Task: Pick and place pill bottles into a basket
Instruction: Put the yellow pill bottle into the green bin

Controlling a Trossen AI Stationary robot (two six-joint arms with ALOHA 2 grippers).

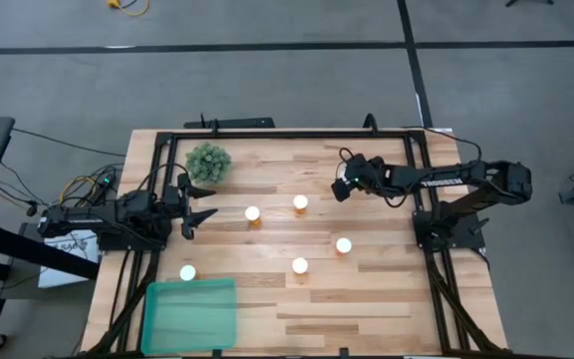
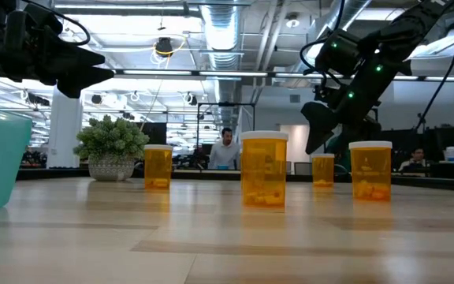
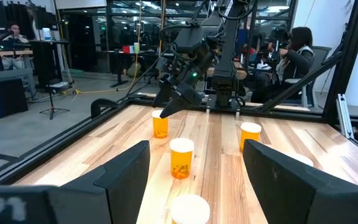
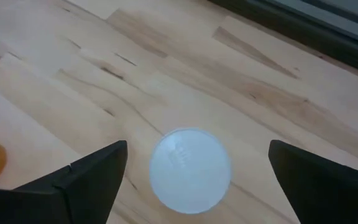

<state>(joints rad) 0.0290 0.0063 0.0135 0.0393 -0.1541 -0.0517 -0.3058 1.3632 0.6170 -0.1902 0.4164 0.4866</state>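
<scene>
Five small amber cylindrical pill bottles with white caps stand mid-table; our shallow translucent teal plastic basket sits empty at the near-left corner. Our left hand waits open. Toward the far edge, our right hand hovers wide open over a sixth bottle; next, we should lower and grip.

Six pill bottles are standing on the table. Five are showing plainly from above: one far left, one far centre, one to the right, one near centre and one near left. The sixth bottle is sitting under the right gripper, showing only its white cap. One basket is lying at the near left corner, and one plant is standing at the far left. Two arms are reaching in, one gripper each, the left gripper being the other.
</scene>
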